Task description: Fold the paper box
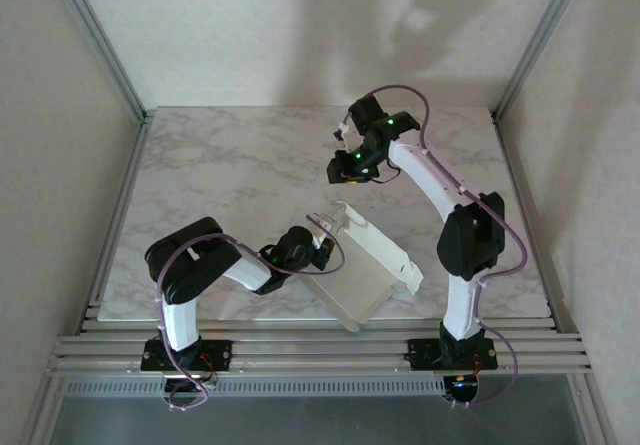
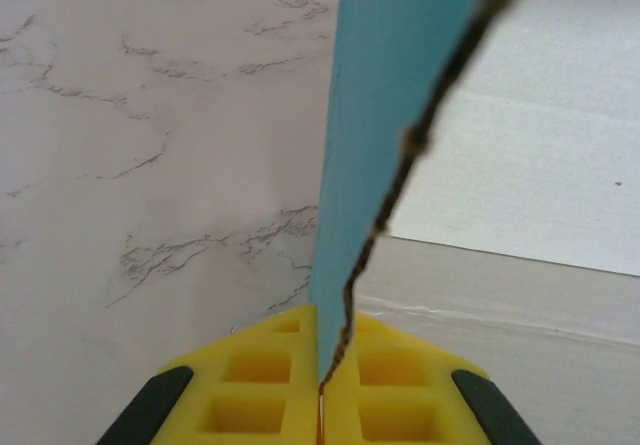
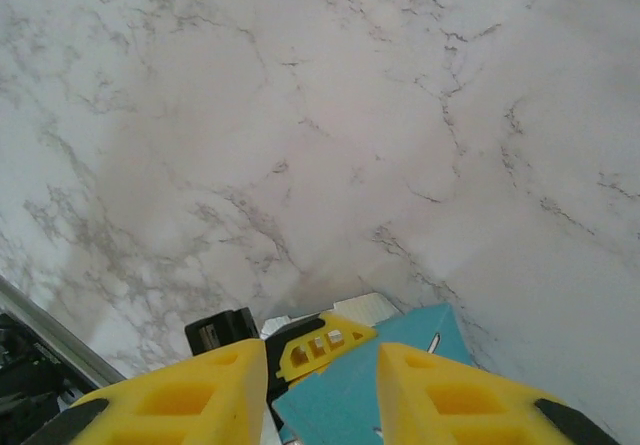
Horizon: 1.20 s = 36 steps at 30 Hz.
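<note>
Clamping the left edge of the paper box, the left gripper is fully closed, apparently holding that turquoise side raised for folding. Under the box lies the marble table; beyond the box hovers the right gripper, part-open and empty.

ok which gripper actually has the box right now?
The left gripper, clamped shut on the paper box edge; the right gripper is open and empty.

paper box cut off above, edge blurred
</note>
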### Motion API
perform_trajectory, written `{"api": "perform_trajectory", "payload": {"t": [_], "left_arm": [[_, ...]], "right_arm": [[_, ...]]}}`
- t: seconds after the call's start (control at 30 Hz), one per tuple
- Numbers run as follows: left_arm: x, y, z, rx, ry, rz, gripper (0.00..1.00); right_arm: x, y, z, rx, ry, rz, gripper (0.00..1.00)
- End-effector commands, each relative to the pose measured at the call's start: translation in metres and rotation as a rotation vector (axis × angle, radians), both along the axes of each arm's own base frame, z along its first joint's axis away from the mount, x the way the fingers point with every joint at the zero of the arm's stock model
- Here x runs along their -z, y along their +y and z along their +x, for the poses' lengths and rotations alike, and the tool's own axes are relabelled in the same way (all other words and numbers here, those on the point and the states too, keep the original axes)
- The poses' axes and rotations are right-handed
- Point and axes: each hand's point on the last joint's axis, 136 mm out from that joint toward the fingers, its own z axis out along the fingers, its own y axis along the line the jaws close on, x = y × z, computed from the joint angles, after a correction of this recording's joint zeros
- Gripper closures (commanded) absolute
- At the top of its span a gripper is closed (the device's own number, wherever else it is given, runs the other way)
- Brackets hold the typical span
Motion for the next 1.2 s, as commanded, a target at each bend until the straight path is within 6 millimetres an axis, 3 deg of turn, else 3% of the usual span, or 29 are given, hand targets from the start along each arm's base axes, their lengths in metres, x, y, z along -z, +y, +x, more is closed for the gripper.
{"api": "perform_trajectory", "payload": {"t": [0.0,0.47,1.17], "left_arm": [[0.043,0.014,-0.022,0.027,0.112,0.15,0.92],[0.047,0.017,-0.023,0.023,0.115,0.157,0.92],[0.048,0.02,-0.024,0.016,0.114,0.164,0.92]], "right_arm": [[0.014,-0.004,-0.01,-0.033,0.055,-0.079,0.66],[0.012,-0.005,-0.043,-0.217,0.074,-0.089,0.72],[0.015,-0.03,-0.07,-0.267,0.097,-0.123,0.75]]}}
